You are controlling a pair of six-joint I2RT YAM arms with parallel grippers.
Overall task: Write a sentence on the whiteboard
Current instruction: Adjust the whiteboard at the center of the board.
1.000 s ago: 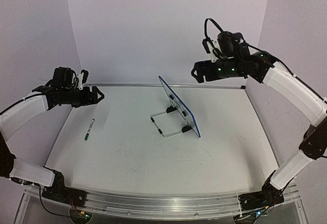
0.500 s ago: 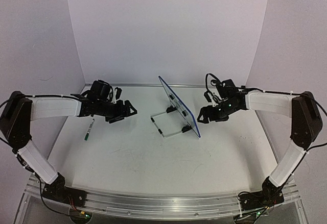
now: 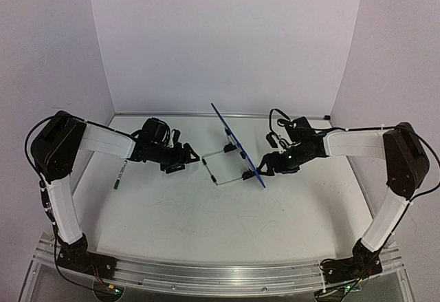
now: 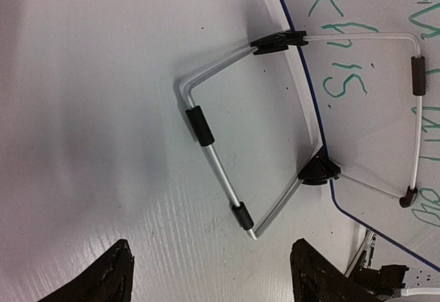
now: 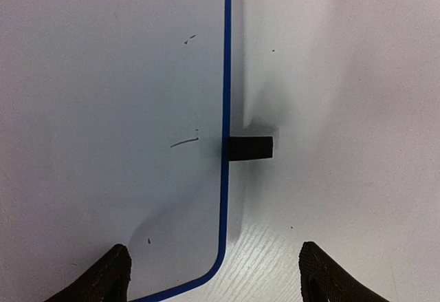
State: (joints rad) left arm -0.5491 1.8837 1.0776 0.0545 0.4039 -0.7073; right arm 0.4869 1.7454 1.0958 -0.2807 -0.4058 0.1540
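The whiteboard (image 3: 238, 147) stands tilted on its wire stand (image 3: 223, 166) at mid-table. My left gripper (image 3: 187, 162) is open and empty, low over the table just left of the stand. In the left wrist view (image 4: 213, 281) the stand's wire frame (image 4: 213, 151) lies between and ahead of the fingers. The board's stand side (image 4: 364, 130) bears green handwriting, with a word like "this" readable; "Today's a blessing" does not show. My right gripper (image 3: 265, 167) is open and empty at the board's near right corner. In the right wrist view (image 5: 214, 281) the board face (image 5: 110, 109) is blank apart from small marks.
A white marker with a green cap (image 3: 120, 175) lies on the table at the left, behind my left arm. A black stand foot (image 5: 251, 148) sticks out past the board's blue edge. White walls close in the back and both sides.
Both arms have come down from a raised pose and reached inward, ending close to the whiteboard on either side. The board looks slightly shifted. The marker has not moved.
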